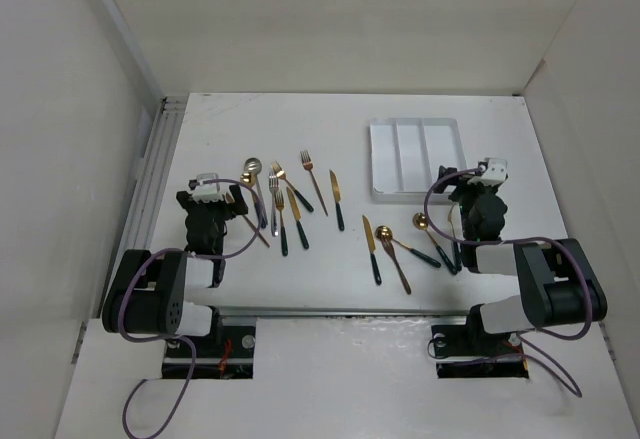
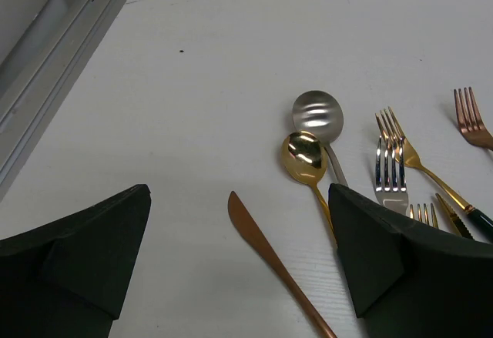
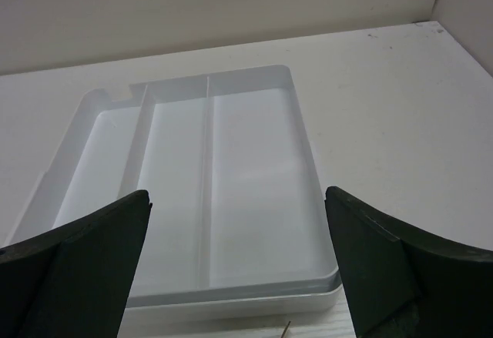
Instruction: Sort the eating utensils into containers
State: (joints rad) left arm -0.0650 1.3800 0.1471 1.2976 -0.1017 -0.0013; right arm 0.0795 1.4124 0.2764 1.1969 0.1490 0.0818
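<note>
The eating utensils lie loose on the white table in two groups, one left point(image 1: 280, 204) and one right point(image 1: 400, 244). My left gripper point(image 1: 214, 197) is open and low over the left group. In the left wrist view its gripper point(image 2: 239, 199) straddles a copper knife point(image 2: 269, 253), with a gold spoon point(image 2: 303, 157), a silver spoon point(image 2: 316, 113) and forks point(image 2: 390, 170) just beyond. The white tray point(image 1: 415, 195) has three compartments that hold nothing. My right gripper point(image 1: 472, 191) is open and empty at the tray's near edge; in its wrist view the gripper point(image 3: 237, 199) faces the tray point(image 3: 231, 296).
A metal rail point(image 1: 150, 174) runs along the table's left side, also seen in the left wrist view point(image 2: 54, 61). White walls enclose the back and both sides. A gold knife point(image 1: 336, 191) lies alone between the two groups. A thin utensil tip point(image 3: 286, 329) shows below the tray.
</note>
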